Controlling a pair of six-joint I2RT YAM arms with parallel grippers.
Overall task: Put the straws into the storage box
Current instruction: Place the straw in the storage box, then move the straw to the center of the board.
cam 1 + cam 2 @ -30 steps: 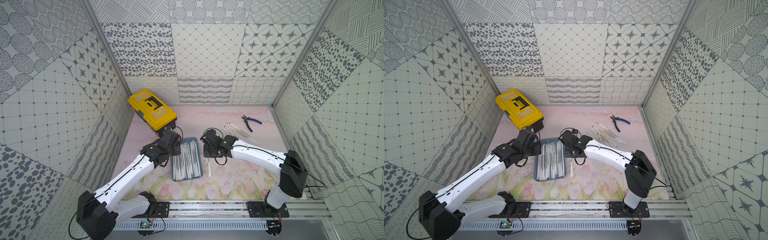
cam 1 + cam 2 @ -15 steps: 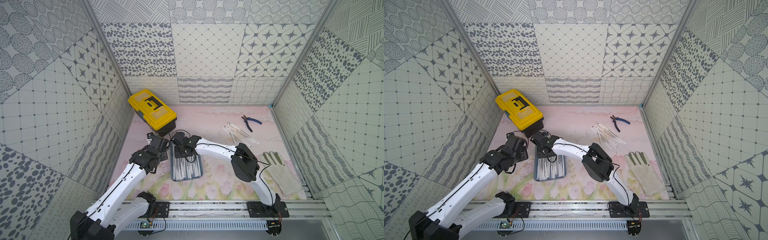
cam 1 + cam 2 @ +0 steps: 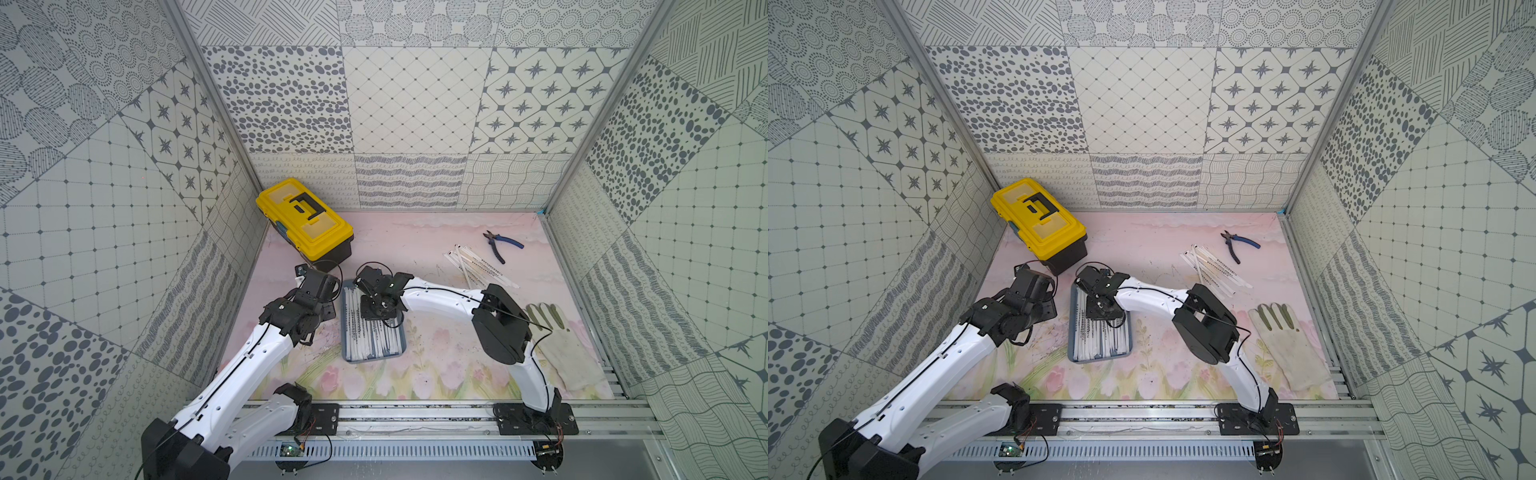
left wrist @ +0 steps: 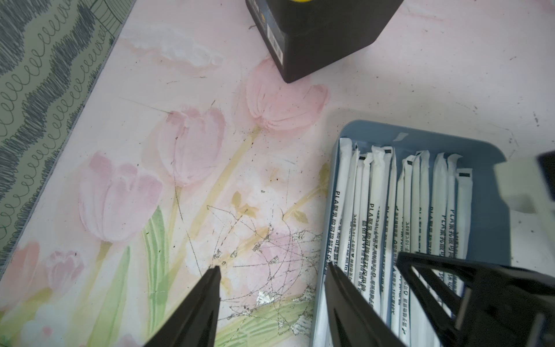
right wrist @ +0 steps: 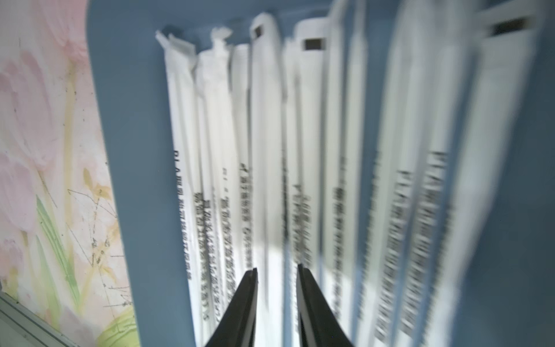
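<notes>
Both top views overhead, whole surface (image 3: 436, 249) below, both wrist views close over shallow blue-grey plastic tray (image 4: 486, 210)

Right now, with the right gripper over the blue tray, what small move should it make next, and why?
Probably lift the right gripper straight up out of the storage box. Its jaws stand parted over a straw lying flat among the others, so nothing seems held, and loose straws wait on the table near the pliers.
</notes>
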